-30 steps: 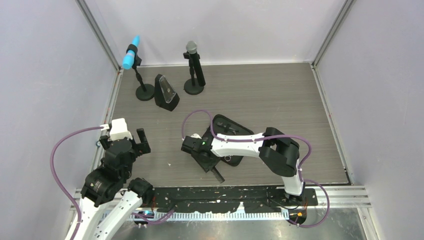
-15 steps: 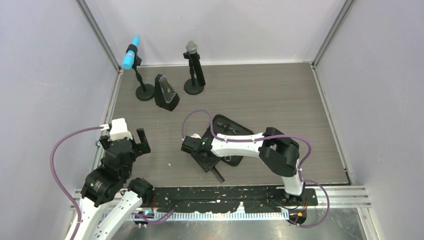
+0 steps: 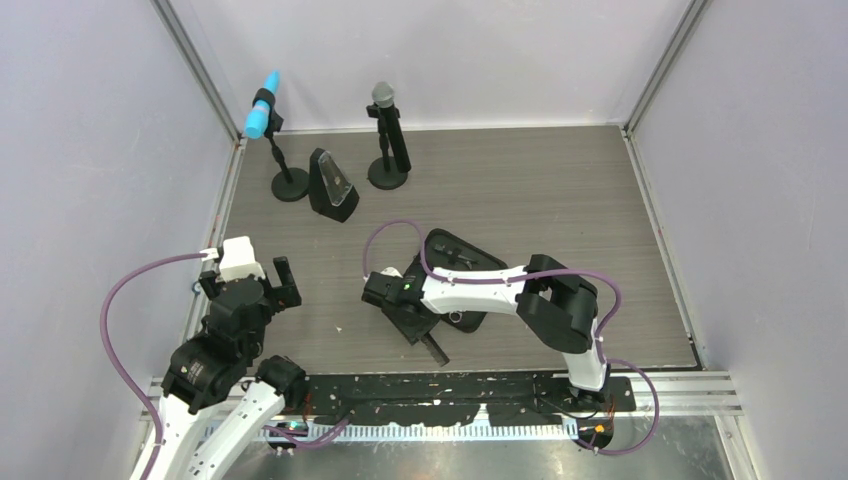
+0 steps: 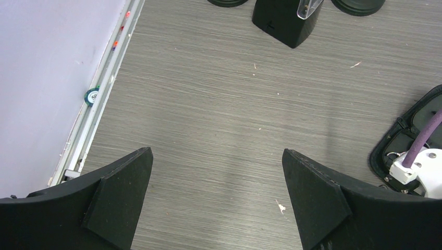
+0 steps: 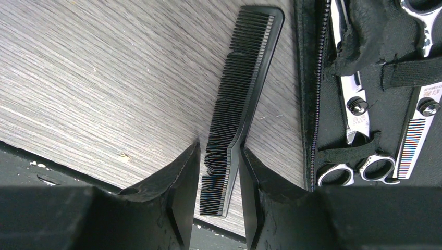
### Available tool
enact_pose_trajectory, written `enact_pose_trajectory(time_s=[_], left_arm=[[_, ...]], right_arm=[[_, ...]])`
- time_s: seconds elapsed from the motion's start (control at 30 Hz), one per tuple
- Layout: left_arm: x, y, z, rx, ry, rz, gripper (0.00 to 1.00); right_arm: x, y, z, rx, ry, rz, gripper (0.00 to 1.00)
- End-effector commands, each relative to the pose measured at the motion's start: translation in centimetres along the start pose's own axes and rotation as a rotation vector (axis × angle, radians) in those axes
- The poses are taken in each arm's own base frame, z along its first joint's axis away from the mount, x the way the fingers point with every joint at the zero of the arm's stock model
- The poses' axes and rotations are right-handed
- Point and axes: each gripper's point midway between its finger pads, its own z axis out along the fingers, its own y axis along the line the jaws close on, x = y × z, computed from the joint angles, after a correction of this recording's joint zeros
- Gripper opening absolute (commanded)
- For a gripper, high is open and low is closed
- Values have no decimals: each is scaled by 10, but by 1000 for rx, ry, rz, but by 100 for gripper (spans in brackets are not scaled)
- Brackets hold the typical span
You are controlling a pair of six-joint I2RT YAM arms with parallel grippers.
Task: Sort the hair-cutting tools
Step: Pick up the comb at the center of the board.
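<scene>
The black comb (image 5: 245, 83) lies just beside the zipper edge of the open pouch (image 5: 314, 78), one end between the right gripper's parted fingers, while the left gripper (image 4: 216, 192), well apart from the pouch, gapes wide.

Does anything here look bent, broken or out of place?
Yes: the comb, beside the open pouch, looks uneven. Where the right gripper's fingers stand around it, its teeth seem to bunch up unevenly. The scissors sit strapped neatly inside the pouch.
</scene>
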Motion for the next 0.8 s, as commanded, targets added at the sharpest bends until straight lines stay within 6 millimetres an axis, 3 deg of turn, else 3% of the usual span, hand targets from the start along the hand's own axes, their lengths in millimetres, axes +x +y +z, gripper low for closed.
enact_pose_trajectory(time_s=[0.0,0.57,0.77], left_arm=[[-8,-3,4,3,-26,-6,100],[-8,-3,4,1,-26,-6,100],[-8,-3,4,1,-26,-6,100]], right_arm=[[17,-2,16,4,67,16,41],[36,-20,38,-42,101,107,41],[38,-22,41,-44,104,111,29]])
